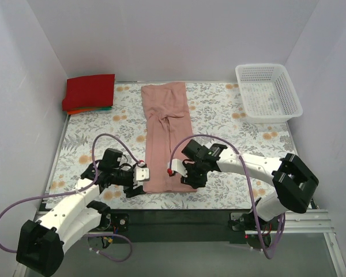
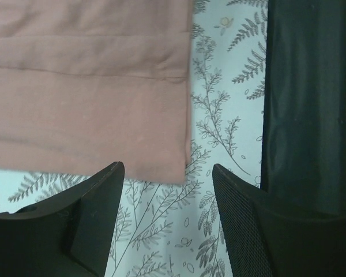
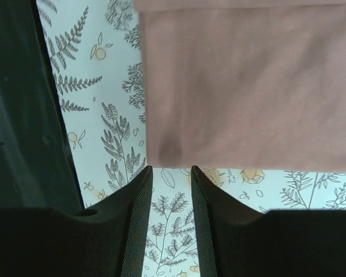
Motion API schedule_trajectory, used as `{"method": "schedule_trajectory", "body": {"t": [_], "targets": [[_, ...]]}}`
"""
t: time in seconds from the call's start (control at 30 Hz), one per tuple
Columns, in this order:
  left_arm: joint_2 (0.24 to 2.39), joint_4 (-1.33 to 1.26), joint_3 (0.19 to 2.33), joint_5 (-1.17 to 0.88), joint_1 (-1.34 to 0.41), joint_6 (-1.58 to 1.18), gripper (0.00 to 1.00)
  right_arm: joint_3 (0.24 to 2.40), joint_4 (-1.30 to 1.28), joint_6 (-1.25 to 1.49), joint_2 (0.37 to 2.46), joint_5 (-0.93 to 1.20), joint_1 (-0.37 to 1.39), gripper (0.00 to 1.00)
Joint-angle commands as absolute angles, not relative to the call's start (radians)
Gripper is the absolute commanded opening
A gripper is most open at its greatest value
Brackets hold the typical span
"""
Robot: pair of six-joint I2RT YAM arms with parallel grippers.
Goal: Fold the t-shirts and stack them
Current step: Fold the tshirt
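Left gripper point(image 2: 167, 173), jaws spread wide and empty, hovers at the near left corner of the pink t-shirt point(image 1: 167, 135), a soft, smooth long folded strip. Right gripper point(image 3: 171, 171), narrowly parted and empty, is at its near right corner.

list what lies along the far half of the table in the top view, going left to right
red-topped stack of folded t-shirts → pink t-shirt → white lattice basket
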State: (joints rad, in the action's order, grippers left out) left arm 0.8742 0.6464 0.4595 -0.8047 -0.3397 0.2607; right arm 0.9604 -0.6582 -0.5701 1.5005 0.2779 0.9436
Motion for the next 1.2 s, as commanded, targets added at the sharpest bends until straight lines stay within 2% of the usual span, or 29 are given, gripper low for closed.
{"method": "schedule_trajectory", "body": {"t": [0.0,0.63,0.77,0.97,1.17], "targets": [[0.827,0.524,0.417,-0.732,-0.426,0.290,0.61,0.917,-0.551,-0.583,1.448,0.200,1.003,0.39],[0.952,0.384,0.356,-0.621,-0.581,0.337,0.58,0.743,-0.373,-0.552,1.479,0.127,1.103,0.40],[0.965,0.385,0.347,-0.600,-0.601,0.365,0.54,0.723,-0.364,-0.551,1.486,0.126,1.108,0.40],[0.917,0.408,0.316,-0.571,-0.652,0.374,0.49,0.707,-0.364,-0.546,1.494,0.127,1.120,0.32],[0.963,0.411,0.308,-0.522,-0.670,0.359,0.36,0.689,-0.367,-0.549,1.499,0.123,1.153,0.18]]}}
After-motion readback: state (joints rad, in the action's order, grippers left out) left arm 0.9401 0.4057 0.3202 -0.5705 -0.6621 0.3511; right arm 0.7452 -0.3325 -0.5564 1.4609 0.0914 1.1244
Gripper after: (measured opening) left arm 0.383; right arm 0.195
